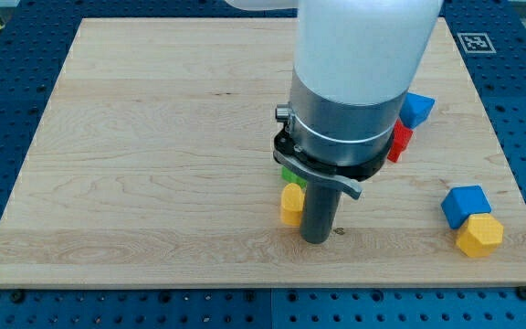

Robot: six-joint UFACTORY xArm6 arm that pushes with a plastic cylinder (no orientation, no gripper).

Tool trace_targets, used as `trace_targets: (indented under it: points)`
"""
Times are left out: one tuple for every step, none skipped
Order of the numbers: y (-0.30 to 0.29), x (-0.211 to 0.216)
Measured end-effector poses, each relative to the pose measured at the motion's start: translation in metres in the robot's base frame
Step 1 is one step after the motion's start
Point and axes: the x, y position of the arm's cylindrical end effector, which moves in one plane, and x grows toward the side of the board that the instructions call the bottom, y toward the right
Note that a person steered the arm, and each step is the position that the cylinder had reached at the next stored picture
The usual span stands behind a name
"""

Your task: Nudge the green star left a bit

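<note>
A sliver of a green block [288, 174] shows at the left edge of the arm's body, mostly hidden; I cannot make out its shape. A small yellow block [291, 204] sits just below it, touching the left side of my rod. My tip [316, 239] rests on the wooden board just right of and below the yellow block, below the green one.
A blue block [416, 109] and a red block [400, 142] sit at the right of the arm, partly hidden. A blue cube [465, 205] and a yellow hexagonal block [479, 236] touch each other near the board's right edge [519, 210].
</note>
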Motion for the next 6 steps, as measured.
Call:
trace_targets:
  points:
    - [-0.008, -0.019]
    - [-0.026, -0.038]
    - [-0.047, -0.055]
    - [-0.016, -0.032]
    - [0.024, -0.013]
    - [0.068, -0.024]
